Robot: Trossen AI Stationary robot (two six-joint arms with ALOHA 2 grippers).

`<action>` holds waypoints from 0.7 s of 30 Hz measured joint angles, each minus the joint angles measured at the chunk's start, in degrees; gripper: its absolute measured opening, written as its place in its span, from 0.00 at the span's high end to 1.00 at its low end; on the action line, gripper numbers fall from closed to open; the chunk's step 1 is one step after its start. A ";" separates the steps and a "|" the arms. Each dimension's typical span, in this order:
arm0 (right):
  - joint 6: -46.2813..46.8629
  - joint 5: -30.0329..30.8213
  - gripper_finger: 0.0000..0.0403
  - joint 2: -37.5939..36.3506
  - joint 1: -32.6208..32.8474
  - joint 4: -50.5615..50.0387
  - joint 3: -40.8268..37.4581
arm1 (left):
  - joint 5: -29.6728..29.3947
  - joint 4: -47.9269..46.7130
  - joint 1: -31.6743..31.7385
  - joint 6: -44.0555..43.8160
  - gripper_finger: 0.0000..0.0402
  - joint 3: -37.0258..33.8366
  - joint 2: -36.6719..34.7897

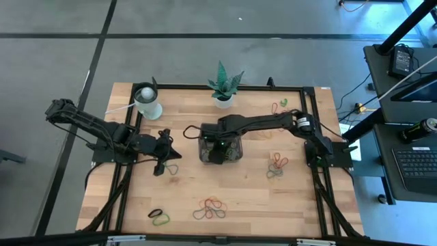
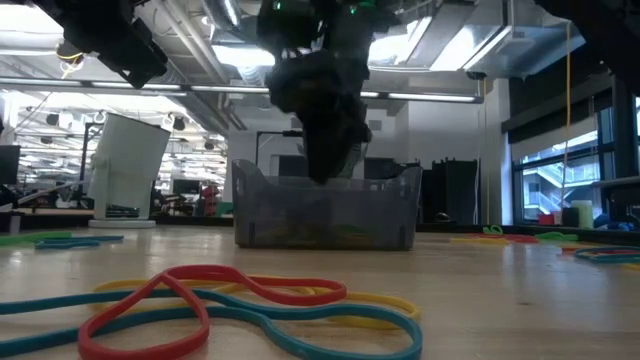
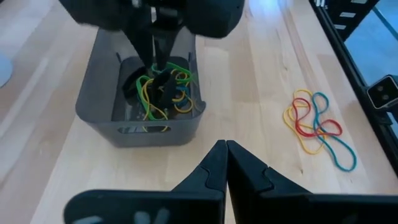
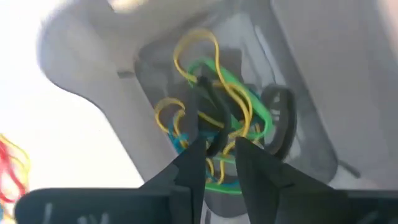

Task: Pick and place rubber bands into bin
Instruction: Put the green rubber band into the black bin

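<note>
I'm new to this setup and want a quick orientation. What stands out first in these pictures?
The right gripper reaches down into the bin at the table's middle, its fingers slightly apart above a tangle of yellow, green and blue rubber bands. The left gripper waits beside the bin, fingers shut. More loose bands lie in bright clusters on the wood near the front edge, with a potted plant at the back.

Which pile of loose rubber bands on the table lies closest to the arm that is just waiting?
The small cluster right beside the left gripper, left of the bin. The other piles lie along the table's front edge or over on the right side, well away from it.
</note>
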 joint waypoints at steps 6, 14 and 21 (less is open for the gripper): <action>0.00 3.29 0.78 -5.56 0.52 -1.31 -0.84 | 0.00 0.32 0.00 0.05 1.00 0.00 0.00; 6.16 11.41 0.78 -18.70 3.98 0.81 -12.90 | -0.13 0.12 0.00 0.04 1.00 0.00 0.00; 18.58 16.41 0.78 -38.00 8.33 10.79 -34.20 | -0.19 0.12 0.00 0.02 1.00 0.00 0.00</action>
